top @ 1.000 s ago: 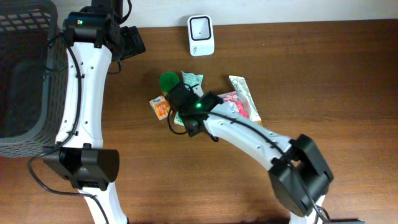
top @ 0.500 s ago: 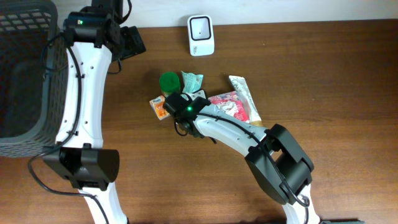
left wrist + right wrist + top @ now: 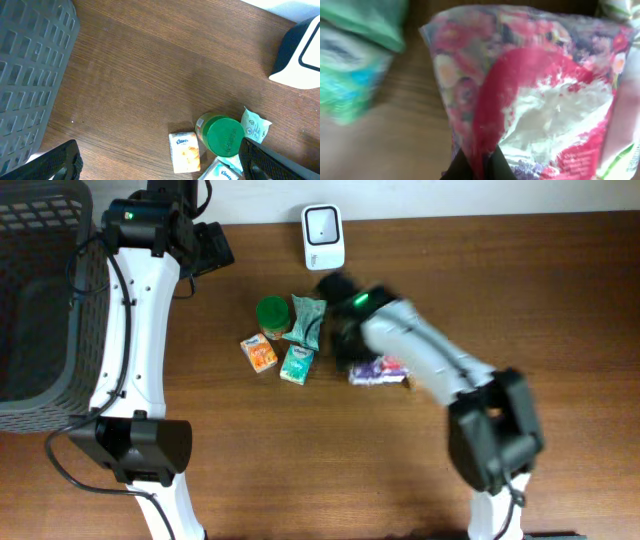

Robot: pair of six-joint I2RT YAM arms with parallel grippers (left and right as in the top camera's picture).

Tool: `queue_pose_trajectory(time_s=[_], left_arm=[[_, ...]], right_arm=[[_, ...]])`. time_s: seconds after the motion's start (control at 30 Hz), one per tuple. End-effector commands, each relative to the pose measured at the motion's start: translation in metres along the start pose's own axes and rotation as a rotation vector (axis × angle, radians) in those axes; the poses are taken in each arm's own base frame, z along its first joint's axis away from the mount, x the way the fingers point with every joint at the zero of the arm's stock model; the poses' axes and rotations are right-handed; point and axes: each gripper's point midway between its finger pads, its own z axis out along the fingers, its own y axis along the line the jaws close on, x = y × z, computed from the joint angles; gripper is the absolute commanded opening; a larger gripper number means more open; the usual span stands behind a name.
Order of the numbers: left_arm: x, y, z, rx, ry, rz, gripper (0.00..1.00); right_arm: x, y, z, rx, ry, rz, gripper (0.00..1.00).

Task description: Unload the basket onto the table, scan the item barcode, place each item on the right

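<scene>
**Right gripper pinching the pouch, ahead of laying it aside on the table**

The right gripper [image 3: 475, 167] is closed on the near edge of the pink pouch [image 3: 378, 368]. In the right wrist view its dark fingers meet at bottom centre, with the film running up from between them. Overhead, the pouch sits right of centre, below and to the right of the scanner [image 3: 323, 235] at the top middle. Whether it has left the surface [image 3: 520, 300] cannot be told. The left gripper [image 3: 208, 246], at upper left, stands fully spread and holds nothing.

To do the step well, judged from this view:
- Raise the pouch clear of its neighbours before carrying it aside.
- Expect the limp film to droop from an edge pinch, so move slowly and keep the printed panel flat.
- No barcode shows in any view, so the pouch will probably need a fresh grip before the coded face can meet the scanner window.
- The main risk is the film slipping from so narrow a hold.

Count:
- one scanner
- one pouch
- one green can [image 3: 270, 312]
- one teal sachet [image 3: 308, 318]
- two tissue packs, one orange [image 3: 260, 354] and one teal [image 3: 297, 365]
- one basket [image 3: 40, 300] at far left

A green-and-white edge at the right of the wrist view may be a further packet. It cannot be confirmed overhead.
</scene>
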Motion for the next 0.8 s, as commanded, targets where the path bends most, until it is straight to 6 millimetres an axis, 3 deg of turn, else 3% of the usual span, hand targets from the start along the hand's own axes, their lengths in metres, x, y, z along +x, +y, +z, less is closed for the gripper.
queue_pose_trajectory(time_s=[0.0, 0.13, 0.2, 0.43, 0.53, 0.6, 0.63, 0.67, 0.77], left_arm=[[0.001, 0.0, 0.003, -0.004, 0.008, 0.012, 0.99], [0.001, 0.0, 0.003, -0.004, 0.008, 0.012, 0.99], [0.001, 0.0, 0.003, -0.004, 0.008, 0.012, 0.99], [0.001, 0.0, 0.003, -0.004, 0.008, 0.012, 0.99], [0.001, 0.0, 0.003, -0.004, 0.008, 0.012, 0.99], [0.001, 0.0, 0.003, -0.004, 0.008, 0.012, 0.99], [0.001, 0.0, 0.003, -0.004, 0.008, 0.012, 0.99], [0.001, 0.0, 0.003, -0.004, 0.008, 0.012, 0.99], [0.001, 0.0, 0.003, -0.004, 0.008, 0.012, 0.99]], right_arm=[[-0.007, 0.043, -0.074, -0.56, -0.03, -0.079, 0.04], [-0.002, 0.044, -0.113, -1.009, -0.022, -0.057, 0.04], [0.005, 0.045, -0.115, -1.101, -0.009, -0.04, 0.04], [0.035, 0.011, -0.039, -1.126, 0.085, 0.227, 0.04], [0.039, -0.024, -0.01, -0.963, 0.08, 0.315, 0.07], [0.033, -0.052, -0.007, -0.824, 0.072, 0.354, 0.08], [0.027, -0.077, -0.012, -0.682, 0.071, 0.375, 0.08], [0.018, -0.089, -0.034, -0.6, 0.056, 0.32, 0.08], [0.01, -0.069, -0.076, -0.597, 0.035, 0.148, 0.14]])
